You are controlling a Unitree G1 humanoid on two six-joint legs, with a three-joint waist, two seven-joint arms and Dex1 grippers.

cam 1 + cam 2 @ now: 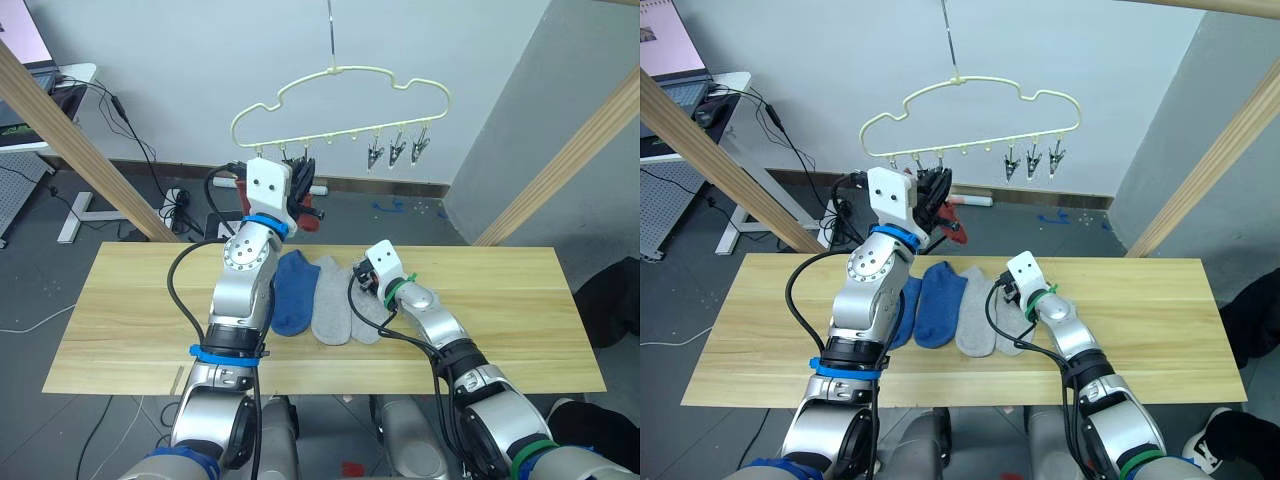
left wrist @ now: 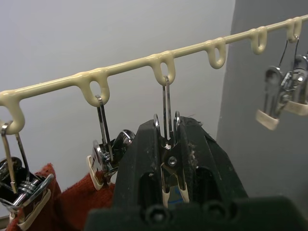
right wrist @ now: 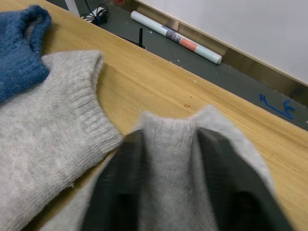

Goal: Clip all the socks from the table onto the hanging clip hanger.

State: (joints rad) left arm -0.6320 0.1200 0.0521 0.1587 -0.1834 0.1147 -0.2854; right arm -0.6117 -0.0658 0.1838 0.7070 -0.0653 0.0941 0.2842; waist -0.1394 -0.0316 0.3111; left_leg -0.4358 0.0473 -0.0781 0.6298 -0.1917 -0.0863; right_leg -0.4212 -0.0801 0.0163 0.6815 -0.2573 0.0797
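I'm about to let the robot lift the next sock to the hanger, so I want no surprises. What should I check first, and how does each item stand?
1. Right hand pinching a grey sock: not yet.
2. Left hand squeezing a clip: ok.
3. That clip's mouth open: cannot tell.
4. Red sock already clipped: ok.
5. Free clips left on the hanger: ok.
6. Grey sock free of the other grey sock: cannot tell.
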